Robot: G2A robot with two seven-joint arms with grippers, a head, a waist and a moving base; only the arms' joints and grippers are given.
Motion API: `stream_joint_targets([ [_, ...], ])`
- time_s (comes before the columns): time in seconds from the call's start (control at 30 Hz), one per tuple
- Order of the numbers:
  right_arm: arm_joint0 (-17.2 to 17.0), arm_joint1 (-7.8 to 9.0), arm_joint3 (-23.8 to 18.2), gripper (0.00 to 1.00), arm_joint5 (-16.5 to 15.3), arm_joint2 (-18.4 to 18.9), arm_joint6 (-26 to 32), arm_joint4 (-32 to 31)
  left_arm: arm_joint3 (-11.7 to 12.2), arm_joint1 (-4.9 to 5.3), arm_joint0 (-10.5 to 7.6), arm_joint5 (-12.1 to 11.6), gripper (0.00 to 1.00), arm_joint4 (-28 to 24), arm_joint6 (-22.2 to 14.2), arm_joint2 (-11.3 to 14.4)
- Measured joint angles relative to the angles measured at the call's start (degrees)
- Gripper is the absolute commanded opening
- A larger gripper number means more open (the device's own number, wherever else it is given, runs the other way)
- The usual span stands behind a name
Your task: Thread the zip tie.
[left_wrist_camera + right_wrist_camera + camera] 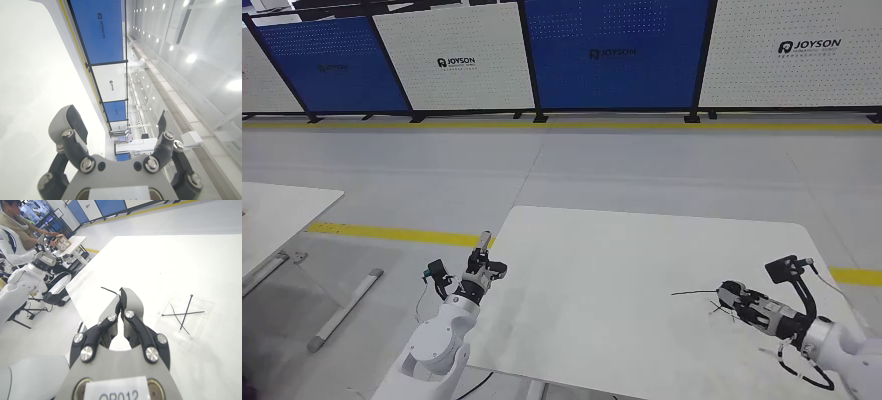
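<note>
My right gripper [120,292] is shut on a thin black zip tie [108,290], whose free tail sticks out past the fingertips. From above, the right gripper [725,296] hovers over the right side of the white table [642,250], and the zip tie [692,293] points toward the table's middle. Three more black zip ties [182,314] lie crossed on a clear sheet [206,305] beside that gripper. My left gripper [119,121] is open with nothing between its fingers. It stands at the table's left edge [482,248], pointing level toward the back of the room.
A second white table [282,210] stands off to the left. A grey bar [342,310] lies on the floor between the two tables. Blue and white panels [612,50] line the back of the room beyond a yellow floor line.
</note>
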Motion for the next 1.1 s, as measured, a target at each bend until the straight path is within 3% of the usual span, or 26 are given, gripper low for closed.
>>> stream_joint_targets([
  [0.33, 0.23, -0.13, -0.19, 0.0, 0.01, -0.44, -0.54, 0.61, 0.0, 0.0, 0.0, 0.0, 1.0, 0.0, 0.0, 0.0],
  [0.53, 3.61, 0.32, -0.28, 0.0, 0.0, -1.21, 1.66, 6.38, 0.0, 0.0, 0.0, 0.0, 1.0, 0.0, 0.0, 0.0],
  [0.73, 7.43, 1.08, 0.28, 0.0, 0.0, -1.87, 7.89, 12.38, 0.0, 0.0, 0.0, 0.0, 1.0, 0.0, 0.0, 0.0],
  [0.87, 10.1, 1.07, 4.04, 0.0, 0.0, -4.09, 12.2, 15.68, 0.0, 0.0, 0.0, 0.0, 1.0, 0.0, 0.0, 0.0],
  [1.1, 10.23, 1.04, 4.1, 0.0, 0.0, -4.2, 12.39, 15.86, 0.0, 0.0, 0.0, 0.0, 1.0, 0.0, 0.0, 0.0],
])
